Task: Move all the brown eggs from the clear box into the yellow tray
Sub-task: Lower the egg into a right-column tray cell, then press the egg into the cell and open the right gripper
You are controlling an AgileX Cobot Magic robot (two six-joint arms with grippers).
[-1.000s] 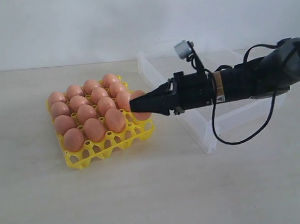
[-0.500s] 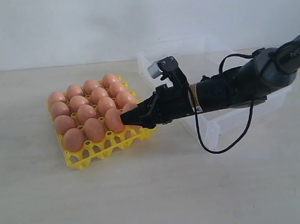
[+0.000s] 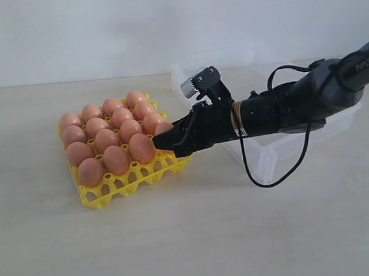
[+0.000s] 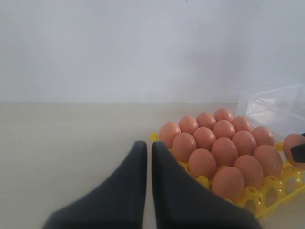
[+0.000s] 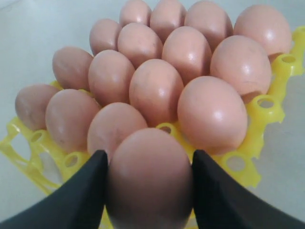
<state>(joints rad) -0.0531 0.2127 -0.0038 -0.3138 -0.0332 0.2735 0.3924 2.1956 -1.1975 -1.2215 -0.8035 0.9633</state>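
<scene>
Brown eggs (image 3: 106, 139) (matte, orange-brown, all alike) stand in close rows in the cups of the yellow tray (image 3: 121, 184), which rests on a pale table (image 3: 180, 240) left of centre in the exterior view. A strip of open cups runs along the tray's near edge. The clear box (image 3: 263, 160) lies just beside the tray on its right, with its low transparent walls partly hidden behind the right arm. The right gripper (image 3: 162, 141) reaches across from the box side to the tray's near right corner and is clamped on one further egg (image 5: 149, 179). In the right wrist view its two dark fingers (image 5: 81, 195) press against the egg's flanks, with the filled rows directly beyond it. Whether this egg already sits in a cup or hangs just above one cannot be told. A black cable (image 3: 271, 181) loops down from the right arm to the table. The left gripper (image 4: 148, 152) appears only in its own wrist view. Its fingertips are drawn together to a thin slit and grasp nothing, well apart from the tray it faces — a plain white wall (image 4: 143, 47) lies behind.
</scene>
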